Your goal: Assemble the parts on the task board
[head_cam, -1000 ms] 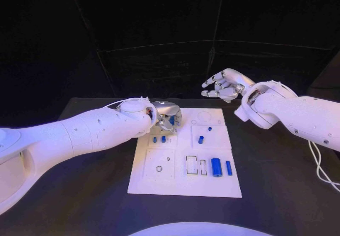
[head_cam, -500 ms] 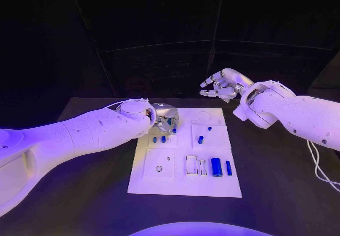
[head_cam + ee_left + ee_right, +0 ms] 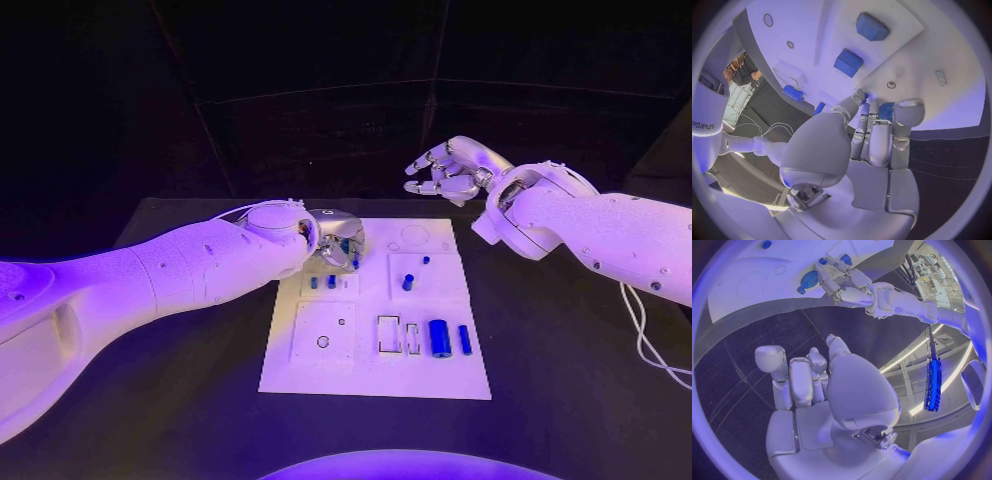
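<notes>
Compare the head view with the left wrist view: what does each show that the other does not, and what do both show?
Head view alone: the right hand raised off the table beyond the board's far right corner, holding nothing, and the whole white board with two long blue parts lying side by side at its near right.

Left wrist view alone: a close-up of the blue part pinched at the left hand's fingertips, close above the board.

Both: the left hand over the board's far left area, a blue part at its fingertips, and two small blue parts just beside it.
</notes>
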